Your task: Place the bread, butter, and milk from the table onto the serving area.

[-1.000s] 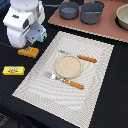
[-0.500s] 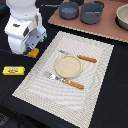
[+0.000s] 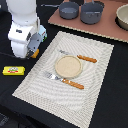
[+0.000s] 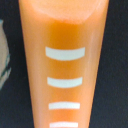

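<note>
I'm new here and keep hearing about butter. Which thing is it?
Start at the big striped placemat with the round plate. Look off its edge toward the exterior view's left, onto the black table. The butter lies there: a small flat bright-yellow packet.

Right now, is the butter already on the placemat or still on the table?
Still on the table. The butter lies flat on the black table, apart from the placemat, off its edge on the exterior view's left.

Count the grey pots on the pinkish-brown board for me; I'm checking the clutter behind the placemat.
2. One round grey pot and a second grey pot sit side by side on the pinkish-brown board, the second toward the exterior view's right. A tan bowl is farther right, cut off by the frame.
</note>
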Robot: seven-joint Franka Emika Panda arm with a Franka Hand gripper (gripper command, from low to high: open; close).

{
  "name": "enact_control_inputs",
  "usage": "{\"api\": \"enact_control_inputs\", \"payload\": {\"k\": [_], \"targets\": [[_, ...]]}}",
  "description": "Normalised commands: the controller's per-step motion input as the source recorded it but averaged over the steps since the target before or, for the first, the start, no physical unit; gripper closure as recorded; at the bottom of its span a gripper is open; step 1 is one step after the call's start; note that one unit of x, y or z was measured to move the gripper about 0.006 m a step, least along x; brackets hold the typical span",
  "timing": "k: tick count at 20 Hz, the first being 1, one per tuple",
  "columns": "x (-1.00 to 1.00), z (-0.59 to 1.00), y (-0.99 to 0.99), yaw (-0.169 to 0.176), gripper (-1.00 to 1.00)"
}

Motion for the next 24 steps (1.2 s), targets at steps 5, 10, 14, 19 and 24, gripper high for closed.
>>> {"api": "enact_control_inputs", "payload": {"k": [5,10,14,19,24], "targets": [[-0.28,-0.29,0.00,0.055,-1.00],[-0.24,-0.28,0.00,0.052,1.00],[-0.17,-0.26,0.00,0.053,1.00],[-0.10,-0.15,0.00,0.046,1.00],[0.08,0.26,0.01,0.024,1.00]]}}
